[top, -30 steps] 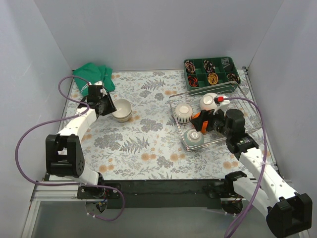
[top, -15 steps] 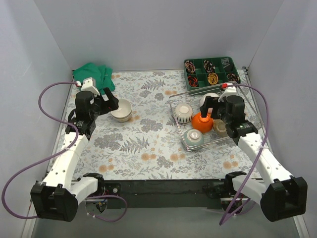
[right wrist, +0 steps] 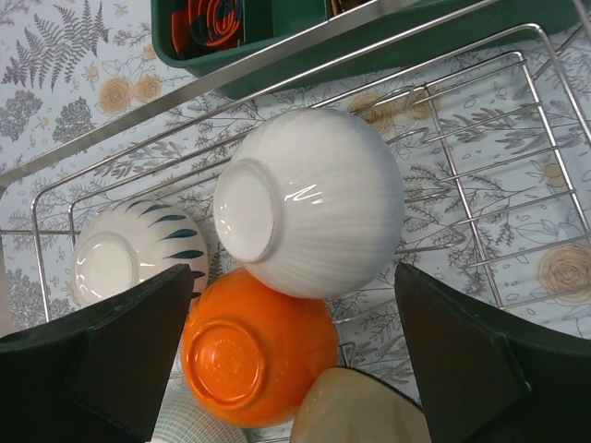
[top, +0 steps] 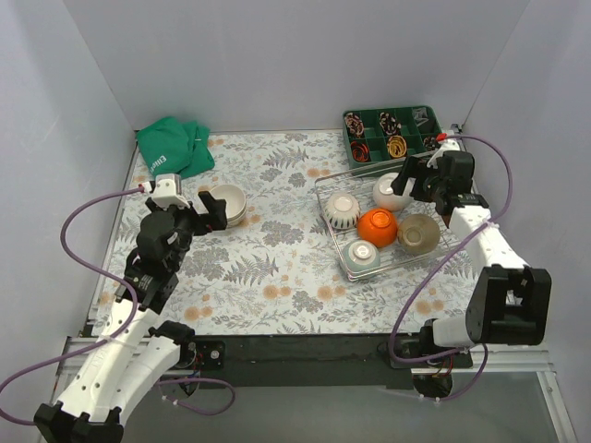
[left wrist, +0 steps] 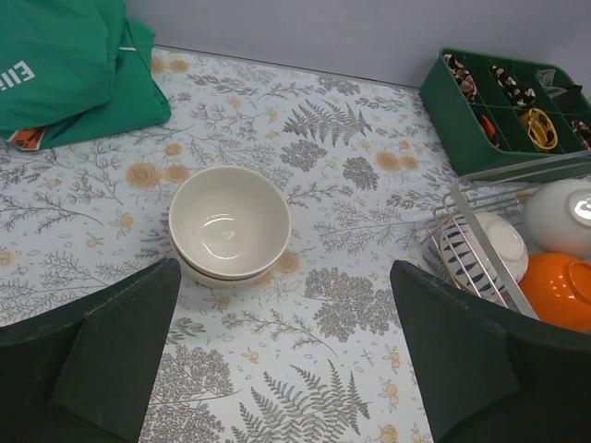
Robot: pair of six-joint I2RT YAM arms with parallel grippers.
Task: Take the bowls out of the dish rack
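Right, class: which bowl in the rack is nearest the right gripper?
The white ribbed bowl, base up at the rack's far side, framed between the right gripper's open fingers; the orange bowl sits further off.

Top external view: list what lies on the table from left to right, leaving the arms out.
Green cloth → stacked cream bowls → striped bowl → pale bowl → orange bowl → white ribbed bowl → beige bowl; the last five sit in the wire rack, with a green compartment tray behind it.

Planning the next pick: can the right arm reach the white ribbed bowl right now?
Likely yes: the open right gripper hangs directly over the white ribbed bowl in the dish rack, nothing above it.
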